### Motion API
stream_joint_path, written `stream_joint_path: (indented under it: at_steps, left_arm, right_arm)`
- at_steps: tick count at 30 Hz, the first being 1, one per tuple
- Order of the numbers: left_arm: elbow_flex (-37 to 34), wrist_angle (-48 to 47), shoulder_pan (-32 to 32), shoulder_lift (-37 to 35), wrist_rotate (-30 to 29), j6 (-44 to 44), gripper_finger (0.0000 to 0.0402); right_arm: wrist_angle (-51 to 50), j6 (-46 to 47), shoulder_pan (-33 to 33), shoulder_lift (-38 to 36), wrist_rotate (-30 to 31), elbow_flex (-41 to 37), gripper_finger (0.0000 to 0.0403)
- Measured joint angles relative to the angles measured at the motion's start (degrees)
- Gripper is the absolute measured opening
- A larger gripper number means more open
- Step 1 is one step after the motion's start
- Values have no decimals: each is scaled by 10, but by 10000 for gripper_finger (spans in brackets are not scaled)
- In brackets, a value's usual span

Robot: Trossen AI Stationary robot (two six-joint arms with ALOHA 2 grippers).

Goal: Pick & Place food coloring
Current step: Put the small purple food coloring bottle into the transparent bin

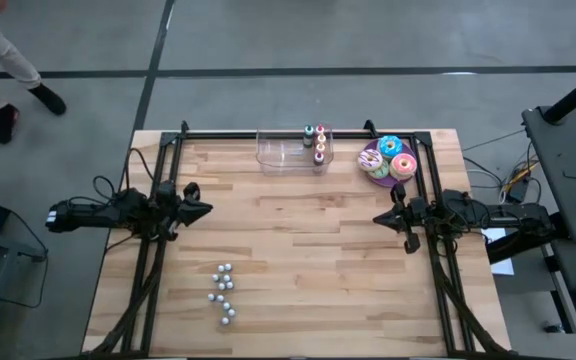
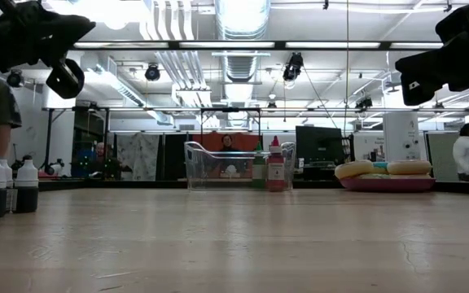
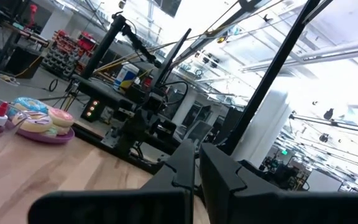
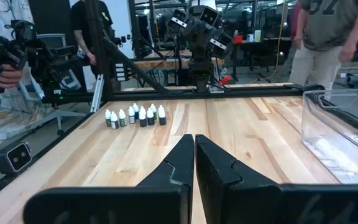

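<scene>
The food coloring (image 1: 317, 142) is a small group of tiny upright bottles with coloured caps. It stands at the right end of a clear plastic bin (image 1: 286, 152) near the table's far edge. The low view shows a green and a red bottle (image 2: 269, 169). My left gripper (image 1: 206, 210) hovers shut above the table's left side, pointing toward the right edge, far from the bottles. The left wrist view (image 3: 197, 169) shows its fingers together. My right gripper (image 1: 378, 217) hovers shut at the right side and points left, its fingers (image 4: 194, 163) together.
A purple plate (image 1: 372, 172) with frosted doughnuts (image 1: 392, 156) sits right of the bin. Several small white-capped bottles (image 1: 224, 296) stand near the front edge, left of centre. Black frame rails run along both sides and the far edge. People move beyond the table (image 4: 328, 37).
</scene>
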Motion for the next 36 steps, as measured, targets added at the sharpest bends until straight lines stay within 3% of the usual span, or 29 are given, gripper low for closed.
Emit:
stream_joint_path:
  at_steps: [10, 24, 30, 36]
  left_arm:
    - [5, 87, 0, 0, 0, -16, 0]
    - [123, 86, 0, 3, 2, 40, 0]
    - [186, 75, 0, 43, -5, 58, 0]
    - [267, -2, 0, 124, -17, 68, 3]
  right_arm:
    - [0, 0, 0, 0, 0, 0, 8]
    - [0, 0, 0, 0, 0, 0, 9]
    - [0, 0, 0, 0, 0, 0, 9]
    - [0, 0, 0, 0, 0, 0, 9]
